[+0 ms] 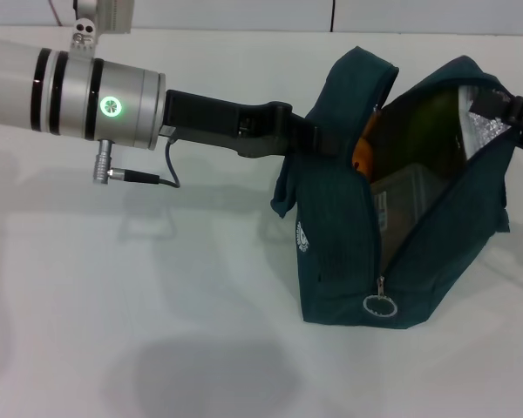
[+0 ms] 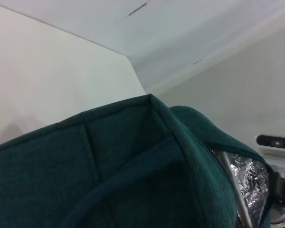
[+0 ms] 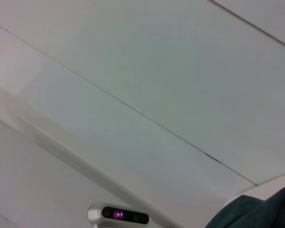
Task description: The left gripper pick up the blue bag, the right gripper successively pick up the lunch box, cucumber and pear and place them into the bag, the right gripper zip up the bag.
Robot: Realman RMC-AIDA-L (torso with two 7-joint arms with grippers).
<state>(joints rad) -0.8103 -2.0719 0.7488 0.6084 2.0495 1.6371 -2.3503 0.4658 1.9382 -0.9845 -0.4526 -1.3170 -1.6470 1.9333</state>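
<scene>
- The left arm, with its silver cylinder (image 1: 113, 96) and lit green light (image 1: 112, 106), reaches in from the left across the white counter (image 1: 157, 348) toward the bag.
- The left end effector (image 1: 318, 135) meets the near upper edge of the blue bag (image 1: 340, 252), its black fingers pressed onto the fabric by one loop handle (image 1: 357, 74); it looks clamped on the bag, holding that side up.
- The blue bag stands on the counter right of centre, its mouth gaping and its zipper undone, with the ring zipper pull (image 1: 380, 306) hanging low at the front corner and a small white logo (image 1: 302, 237) on the side panel.
- Inside the opening, the orange-yellow pear (image 1: 363, 144) shows at the left edge, the clear lunch box (image 1: 410, 196) lies below it, and a dark green shape behind it may be the cucumber (image 1: 431, 122).
- Silver foil lining (image 1: 484, 131) shows at the bag's far rim.
- The right end effector (image 1: 519, 113) sits at the bag's right upper rim by the picture's edge; whether its fingers are spread or closed, I cannot tell.
</scene>
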